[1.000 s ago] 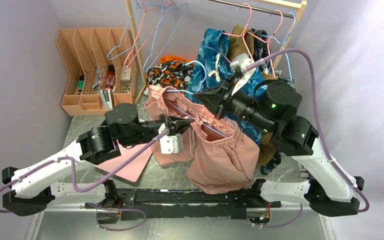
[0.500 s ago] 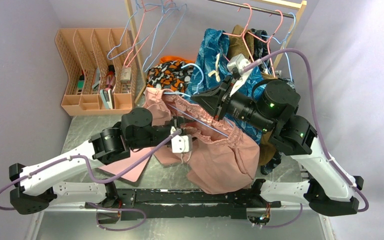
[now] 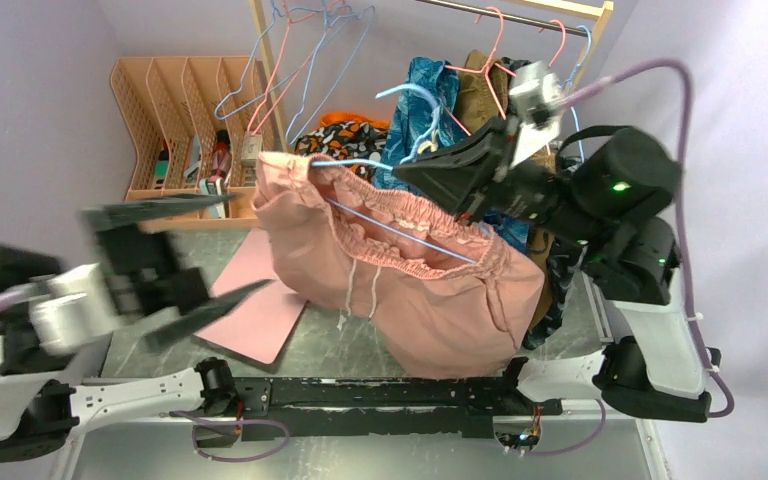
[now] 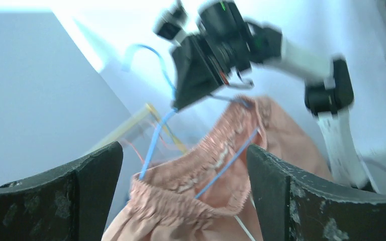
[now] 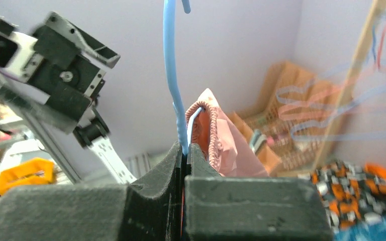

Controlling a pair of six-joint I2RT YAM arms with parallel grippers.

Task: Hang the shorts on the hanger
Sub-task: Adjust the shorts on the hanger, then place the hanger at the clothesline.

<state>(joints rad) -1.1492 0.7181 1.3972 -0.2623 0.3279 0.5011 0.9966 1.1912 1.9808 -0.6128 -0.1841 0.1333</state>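
The dusty-pink shorts [image 3: 430,290] hang by their gathered waistband on the light-blue wire hanger [image 3: 400,232], above the table. My right gripper [image 3: 400,175] is shut on the hanger's neck just below the hook. In the right wrist view the blue wire [image 5: 171,75] rises from between the pressed fingers [image 5: 185,148], with the shorts [image 5: 221,145] just behind. My left gripper [image 3: 250,243] is blurred at the left, wide open and apart from the shorts. The left wrist view shows its jaws [image 4: 183,150] spread with nothing between them; the shorts [image 4: 181,201] and hanger [image 4: 153,140] lie beyond.
A flat pink board [image 3: 260,300] lies on the table under the shorts' left side. A peach file organiser [image 3: 185,130] stands at the back left. A wooden rack [image 3: 270,80] holds pink and blue wire hangers. A blue patterned garment [image 3: 430,90] and an orange-black cloth [image 3: 345,135] sit behind.
My left gripper let go of the shorts, opened wide and pulled back to the left. My right arm lifted the hanger and shorts up.
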